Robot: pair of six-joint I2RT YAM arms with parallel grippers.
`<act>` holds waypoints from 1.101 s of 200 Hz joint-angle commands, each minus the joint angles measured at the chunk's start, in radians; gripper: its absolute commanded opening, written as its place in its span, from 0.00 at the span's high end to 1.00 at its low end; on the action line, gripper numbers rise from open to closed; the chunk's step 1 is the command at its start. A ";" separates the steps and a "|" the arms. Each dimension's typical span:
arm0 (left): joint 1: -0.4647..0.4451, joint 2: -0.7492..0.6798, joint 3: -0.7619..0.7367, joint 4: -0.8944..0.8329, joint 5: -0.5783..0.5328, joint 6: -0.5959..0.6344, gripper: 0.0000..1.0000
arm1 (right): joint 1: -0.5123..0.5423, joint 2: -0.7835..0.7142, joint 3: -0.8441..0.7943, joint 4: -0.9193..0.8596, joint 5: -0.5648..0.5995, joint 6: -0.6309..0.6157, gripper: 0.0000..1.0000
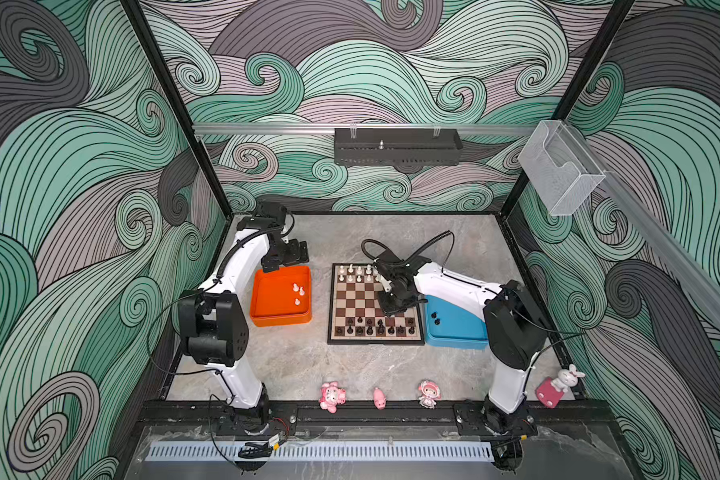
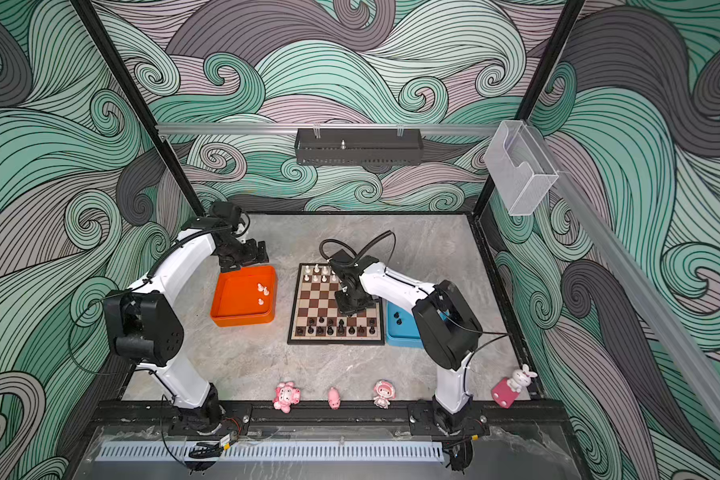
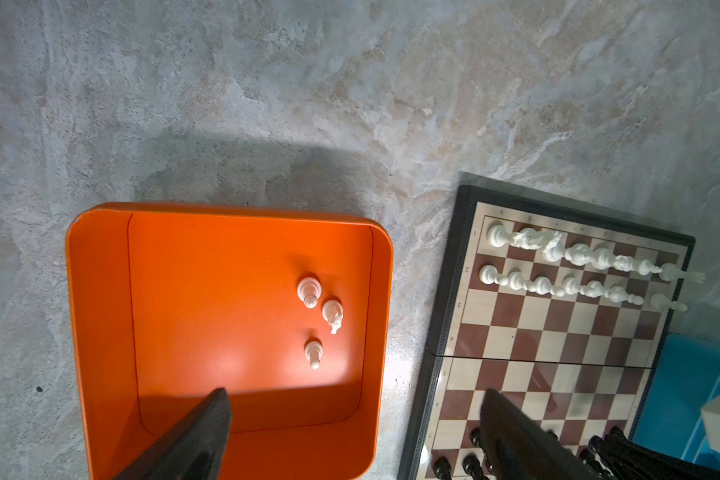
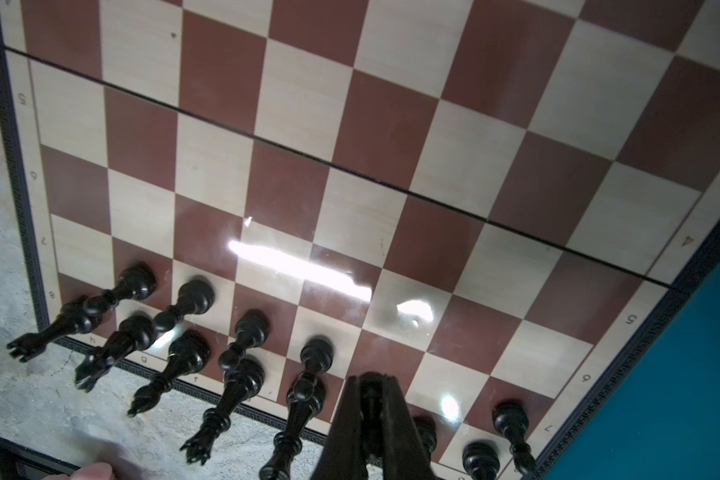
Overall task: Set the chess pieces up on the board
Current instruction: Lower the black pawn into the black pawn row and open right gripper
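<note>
The board [image 1: 358, 300] lies mid-table, with white chess pieces [image 1: 355, 272] in its two far rows and black chess pieces [image 1: 371, 329] in its two near rows. In the right wrist view my right gripper [image 4: 373, 380] is shut on a black chess piece [image 4: 371, 405], hovering just above the black rows [image 4: 192, 299]. In both top views that gripper [image 2: 350, 309] hangs over the board's right half. My left gripper [image 3: 355, 395] is open and empty, held above the orange tray [image 3: 225, 210], where three white pieces [image 3: 313, 353] stand.
A blue tray [image 1: 454, 332] to the right of the board holds two black pieces [image 1: 435, 318]. Pink toy figurines [image 1: 332, 395] stand along the table's front edge. A black rack [image 1: 398, 146] and a clear box [image 1: 560, 166] hang on the walls.
</note>
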 commanded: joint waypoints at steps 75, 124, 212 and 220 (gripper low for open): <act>0.015 -0.019 -0.007 -0.001 0.016 -0.012 0.04 | 0.005 0.045 -0.029 0.003 0.001 0.032 0.91; 0.015 -0.014 -0.010 0.000 0.022 -0.013 0.04 | 0.004 0.054 -0.039 0.004 0.000 0.035 0.91; 0.015 -0.005 -0.014 0.005 0.034 -0.016 0.04 | 0.006 0.053 -0.048 0.005 -0.010 0.034 0.90; 0.015 -0.003 -0.014 0.005 0.034 -0.016 0.04 | 0.006 0.051 -0.048 0.004 -0.011 0.034 0.90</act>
